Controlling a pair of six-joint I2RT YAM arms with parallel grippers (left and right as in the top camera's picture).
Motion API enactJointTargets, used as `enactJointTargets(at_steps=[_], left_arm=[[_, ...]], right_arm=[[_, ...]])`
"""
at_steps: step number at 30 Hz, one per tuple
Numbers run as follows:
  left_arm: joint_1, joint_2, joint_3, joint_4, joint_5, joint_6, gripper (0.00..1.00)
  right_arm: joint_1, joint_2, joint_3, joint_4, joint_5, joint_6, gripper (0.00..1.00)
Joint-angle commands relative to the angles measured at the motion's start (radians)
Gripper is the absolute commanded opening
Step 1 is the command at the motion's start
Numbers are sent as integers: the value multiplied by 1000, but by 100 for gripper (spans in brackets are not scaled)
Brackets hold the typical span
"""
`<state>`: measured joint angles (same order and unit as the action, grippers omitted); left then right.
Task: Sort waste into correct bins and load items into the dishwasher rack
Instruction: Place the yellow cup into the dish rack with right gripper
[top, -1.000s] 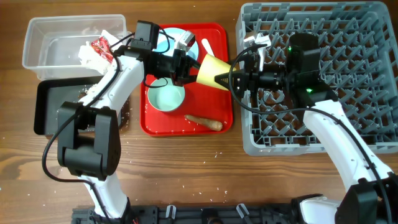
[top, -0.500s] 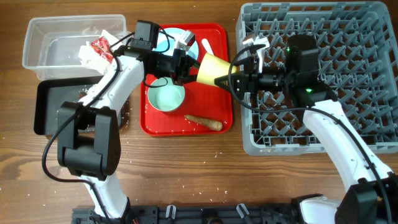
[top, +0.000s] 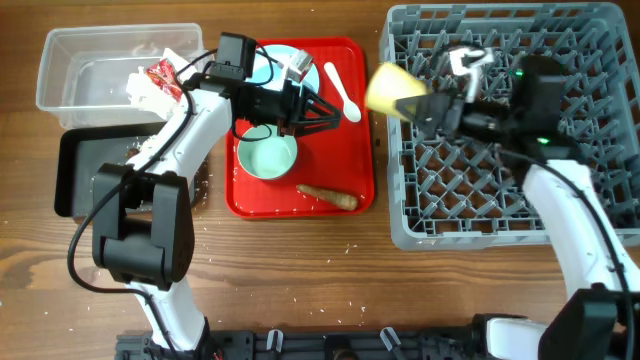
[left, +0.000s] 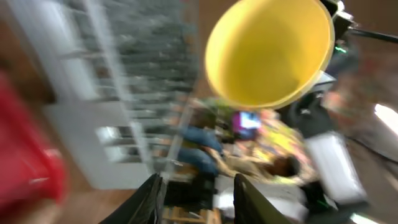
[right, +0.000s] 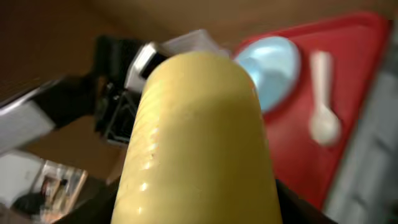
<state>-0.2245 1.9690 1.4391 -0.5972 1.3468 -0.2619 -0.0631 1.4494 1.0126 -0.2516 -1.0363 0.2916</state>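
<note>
Yellow cup (top: 394, 90), moved over rack (top: 470, 236) edge, pinched in right jaws; left jaws spread.

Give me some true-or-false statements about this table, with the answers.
1. The right gripper holds the yellow cup at the grey rack's edge. True.
2. The red wrapper lies in the clear tub. True.
3. The left gripper is shut on the white spoon. False: it is open and empty; the spoon lies on the red tray.
4. The carrot-like root lies in the clear tub. False: it lies on the red tray.
5. The green bowl stands in the grey rack. False: it stands on the red tray.
</note>
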Motion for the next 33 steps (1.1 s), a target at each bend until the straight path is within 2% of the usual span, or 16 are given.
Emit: enactJointTargets(at_steps=[1, 5, 9, 12, 13, 15, 16, 21, 27, 28, 31, 33], left_arm=[[-8, -30, 3, -9, -357, 48, 37], [-9, -30, 3, -2, -495, 49, 32], [-8, -47, 3, 91, -537, 49, 29], [-8, -95, 3, 103, -664, 62, 29], [-9, -119, 3, 98, -712, 101, 30], [-9, -166, 3, 86, -827, 129, 36], [-9, -194, 3, 73, -909, 130, 40], [-9, -228, 3, 6, -1070, 154, 44], [-9, -228, 3, -27, -1102, 154, 49], [-9, -228, 3, -28, -1102, 154, 49], [-9, -228, 3, -33, -1102, 154, 50], [-9, -228, 3, -44, -1102, 154, 51]], right_arm=[[-16, -107, 59, -201, 256, -27, 47], [-13, -179, 235, -615, 602, -54, 44], [-13, -182, 374, -952, 789, -51, 44], [-13, -176, 377, -1083, 851, -21, 45], [-13, -169, 377, -1126, 872, -18, 45], [-13, -148, 377, -1187, 895, -2, 45], [-13, -130, 373, -1210, 894, 0, 45], [-13, -50, 308, -1212, 895, -2, 48], [1, 40, 219, -1127, 894, -3, 51], [8, 55, 209, -1109, 894, -3, 54], [26, 107, 191, -1050, 893, -1, 73], [27, 130, 191, -1045, 894, -1, 94]])
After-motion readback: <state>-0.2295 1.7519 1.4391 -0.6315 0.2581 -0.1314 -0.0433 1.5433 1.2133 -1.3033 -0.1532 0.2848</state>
